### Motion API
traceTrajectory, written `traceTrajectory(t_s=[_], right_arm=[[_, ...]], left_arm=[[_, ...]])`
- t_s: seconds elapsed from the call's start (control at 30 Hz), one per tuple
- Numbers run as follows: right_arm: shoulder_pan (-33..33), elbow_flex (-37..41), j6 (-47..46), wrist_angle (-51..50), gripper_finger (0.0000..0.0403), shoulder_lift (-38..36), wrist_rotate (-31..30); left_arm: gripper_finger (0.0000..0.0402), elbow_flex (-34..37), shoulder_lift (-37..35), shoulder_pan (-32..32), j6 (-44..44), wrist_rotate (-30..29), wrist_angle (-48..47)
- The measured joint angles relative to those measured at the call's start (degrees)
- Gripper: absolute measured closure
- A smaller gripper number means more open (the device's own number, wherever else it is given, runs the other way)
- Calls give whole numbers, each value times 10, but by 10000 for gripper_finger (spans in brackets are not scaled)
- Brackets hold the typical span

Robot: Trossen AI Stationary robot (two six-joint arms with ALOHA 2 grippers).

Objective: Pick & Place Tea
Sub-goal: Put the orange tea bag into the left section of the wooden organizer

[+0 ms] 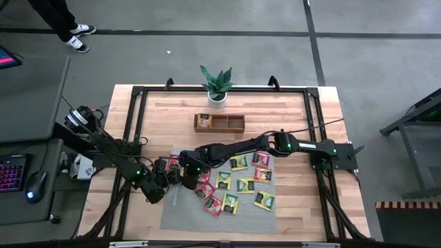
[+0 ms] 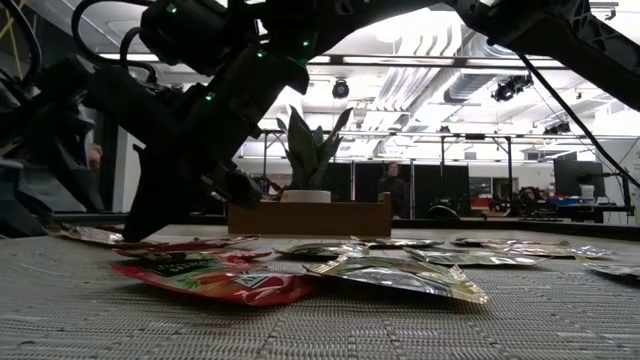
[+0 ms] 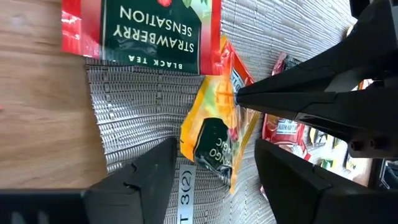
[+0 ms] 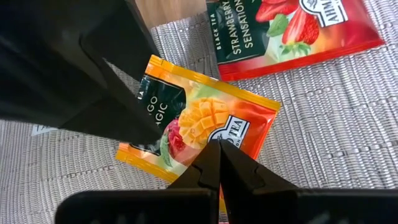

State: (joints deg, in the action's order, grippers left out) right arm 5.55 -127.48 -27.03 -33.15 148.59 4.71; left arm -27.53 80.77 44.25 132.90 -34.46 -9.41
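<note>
A yellow-orange mango tea sachet (image 3: 214, 124) stands tilted over the grey ribbed mat (image 1: 180, 210) near its left edge. My right gripper (image 4: 217, 149), reaching across from the table's right, is shut on it. My left gripper (image 3: 216, 149) is open, with one finger on each side of the same sachet's lower part. In the high view the two grippers meet at the mat's left side: my left gripper (image 1: 172, 178) and my right gripper (image 1: 187, 167). A red strawberry sachet (image 3: 143, 31) lies flat next to them. Several more sachets (image 1: 244, 184) are spread over the mat. My right gripper pinches the mango sachet's edge by its printed logo (image 4: 229, 132) between the tips of its two shut fingers (image 3: 249, 98). The fingers slant down from the table's right. The sachet sits tilted in the hold, its held edge raised off the mat. My left gripper has one finger (image 4: 124, 93) close over the sachet's dark label end (image 4: 163, 99). Whether it touches the sachet, I cannot tell.
A brown wooden tray (image 1: 219, 122) with compartments stands beyond the mat, with a potted plant (image 1: 217, 86) behind it. A black frame (image 1: 138, 117) runs around the tabletop. A person's feet (image 1: 77, 38) show on the floor at the far left.
</note>
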Motion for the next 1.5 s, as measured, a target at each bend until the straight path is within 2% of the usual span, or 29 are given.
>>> traceTrajectory(t_s=[0.53, 1.1, 1.3, 1.5], right_arm=[[3, -1, 1, 0, 403, 0, 13], [6, -1, 31, -21, 403, -19, 23], [6, -1, 62, -46, 403, -46, 40], [6, -1, 107, -85, 403, -95, 66]], left_arm=[[392, 1, 1, 0, -4, -3, 0], [401, 1, -9, 0, -58, 11, 1], [401, 0, -40, 0, -130, 6, -9], [401, 0, -81, 0, -259, 14, -14]])
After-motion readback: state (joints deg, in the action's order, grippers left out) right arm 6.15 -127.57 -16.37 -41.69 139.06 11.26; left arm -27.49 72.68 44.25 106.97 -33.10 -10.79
